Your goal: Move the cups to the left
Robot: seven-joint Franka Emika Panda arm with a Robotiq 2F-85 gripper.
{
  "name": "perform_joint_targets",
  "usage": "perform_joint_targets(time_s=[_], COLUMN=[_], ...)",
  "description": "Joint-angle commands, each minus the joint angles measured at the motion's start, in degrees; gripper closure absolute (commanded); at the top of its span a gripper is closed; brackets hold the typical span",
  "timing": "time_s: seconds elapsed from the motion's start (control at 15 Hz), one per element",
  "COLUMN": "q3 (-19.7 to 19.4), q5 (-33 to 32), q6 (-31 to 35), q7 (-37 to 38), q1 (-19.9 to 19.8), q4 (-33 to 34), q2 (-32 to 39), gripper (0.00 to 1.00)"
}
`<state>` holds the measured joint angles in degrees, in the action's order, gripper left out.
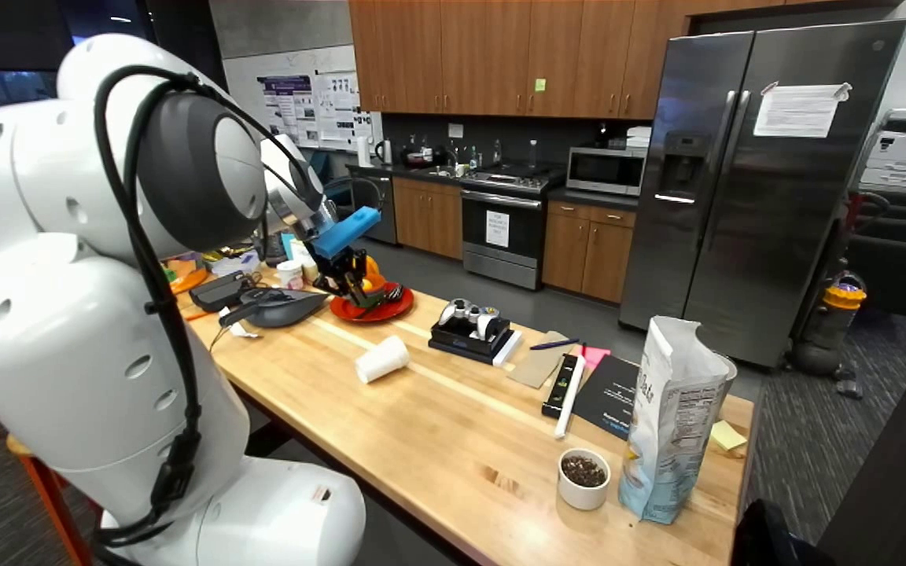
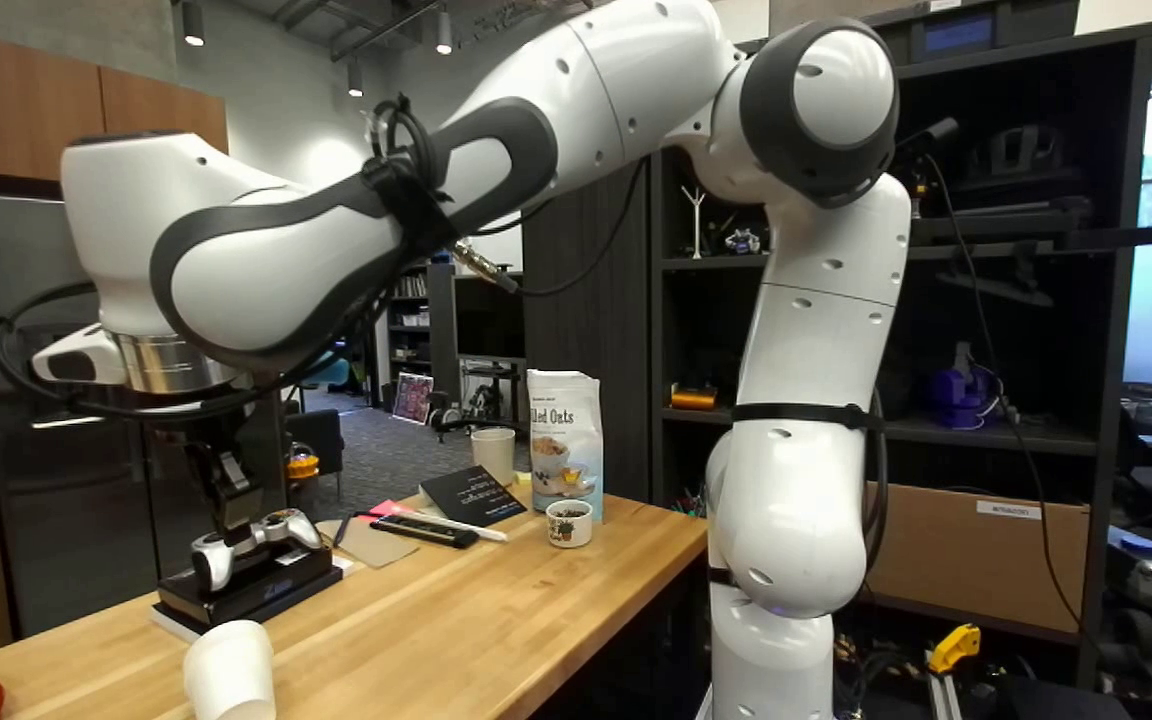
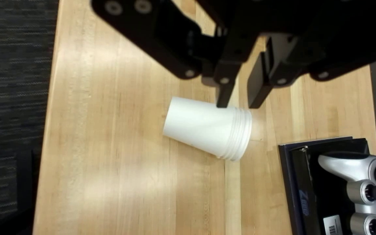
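While the stack of white cups (image 3: 204, 129) lies on its side on the desk (image 3: 126, 182), at about 8 o'clock from your gripper (image 3: 239, 103) on the wrist view's dial, your fingers (image 3: 224, 97) stand a narrow gap apart with nothing between them. In both exterior views air shows between your fingers and the stack. The relation to watch is its long axis: the base points to about half past 9, the rims to about half past 3, and those rims sit at 6 o'clock from your fingertips. Your fingers face each other along nearly the same line, 9 to 3, so closing now would likely run along the stack rather than across it. The gap looks narrower than the cups' body, so you probably need to spread wider, turn until the fingers bridge 12 to 6, and slide towards 8 before descending. Keep off the black box (image 3: 305, 182) with the game controller (image 3: 359, 168) on it, at 4 o'clock. Lying on a round side, the stack may roll when touched.
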<state>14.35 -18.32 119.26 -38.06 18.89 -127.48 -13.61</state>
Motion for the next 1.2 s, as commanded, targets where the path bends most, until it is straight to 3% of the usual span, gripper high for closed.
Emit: perform_joint_targets(time_s=[0.0,0.6,0.67,0.93,1.0,1.07,1.13], q3=[0.2,0.2,0.2,0.4,0.3,0.4,0.4], q5=[0.1,0.1,0.0,-0.3,0.0,0.0,0.0], q6=[-0.2,-0.2,-0.2,-1.4,-1.2,-0.5,-0.5], q7=[0.0,-0.3,-0.6,-0.3,-0.7,-0.3,-0.3], q1=[-0.2,-0.2,-0.1,-0.3,-0.2,-0.1,-0.1], q4=[0.2,0.2,0.3,0.9,0.8,0.2,0.2], q2=[0.1,0.1,0.0,0.5,0.5,0.2,0.3], gripper=[0.79,0.79,0.95,0.95,0.54,0.78,0.73])
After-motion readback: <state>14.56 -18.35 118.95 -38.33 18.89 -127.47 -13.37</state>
